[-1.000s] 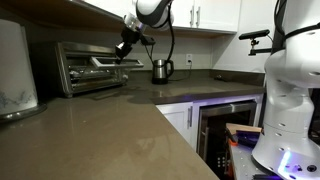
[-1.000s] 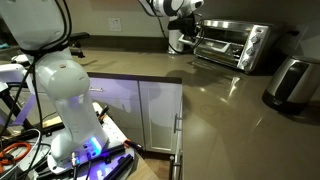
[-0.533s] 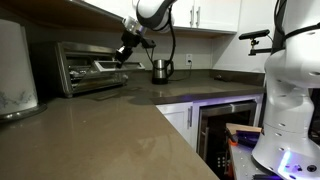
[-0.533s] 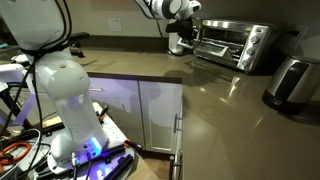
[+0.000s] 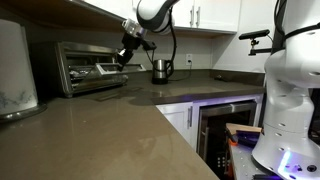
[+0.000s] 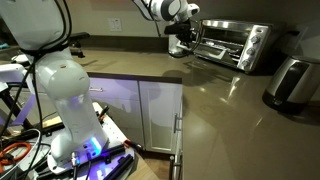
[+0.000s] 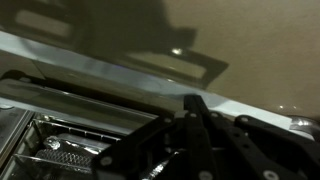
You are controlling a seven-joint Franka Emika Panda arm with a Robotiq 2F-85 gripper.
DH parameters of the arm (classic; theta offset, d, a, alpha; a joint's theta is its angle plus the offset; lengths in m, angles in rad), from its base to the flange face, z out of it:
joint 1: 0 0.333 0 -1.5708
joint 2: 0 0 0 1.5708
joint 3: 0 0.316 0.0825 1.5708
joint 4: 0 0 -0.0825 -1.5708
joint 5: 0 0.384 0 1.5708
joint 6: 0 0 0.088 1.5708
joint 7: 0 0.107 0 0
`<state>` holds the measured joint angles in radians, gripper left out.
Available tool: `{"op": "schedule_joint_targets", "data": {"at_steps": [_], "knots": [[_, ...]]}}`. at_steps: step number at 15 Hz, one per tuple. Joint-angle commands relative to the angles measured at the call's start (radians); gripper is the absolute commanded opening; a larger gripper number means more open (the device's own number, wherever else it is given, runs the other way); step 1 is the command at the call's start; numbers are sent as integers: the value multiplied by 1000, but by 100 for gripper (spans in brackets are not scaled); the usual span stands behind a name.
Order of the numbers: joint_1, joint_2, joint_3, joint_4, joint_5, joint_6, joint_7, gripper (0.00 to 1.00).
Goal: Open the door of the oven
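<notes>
The steel toaster oven stands on the counter against the wall and also shows in an exterior view. Its glass door is folded down open, with the handle bar along its outer edge. My gripper hangs at the oven's upper front corner on the side away from the knobs, level with the handle, as the second outside camera confirms. In the wrist view the dark fingers come together to a point against the bright handle bar of the oven door. The wire rack shows below. Whether the tips touch the handle is unclear.
A steel kettle stands on the counter beside the oven. A metal container stands at the counter's near end. A built-in glass-fronted appliance sits under the counter. My own white robot base stands by the counter.
My gripper has moved down and away from the oven's top front edge. The door has swung further open; the oven has not visibly moved.
</notes>
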<state>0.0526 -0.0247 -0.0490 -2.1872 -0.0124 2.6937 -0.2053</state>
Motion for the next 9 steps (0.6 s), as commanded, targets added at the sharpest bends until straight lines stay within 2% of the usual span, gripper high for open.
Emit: {"op": "schedule_joint_targets", "data": {"at_steps": [1, 9], "knots": [[-21, -28, 15, -14, -12, -43, -5, 0], [-21, -7, 15, -4, -5, -53, -14, 0]]}}
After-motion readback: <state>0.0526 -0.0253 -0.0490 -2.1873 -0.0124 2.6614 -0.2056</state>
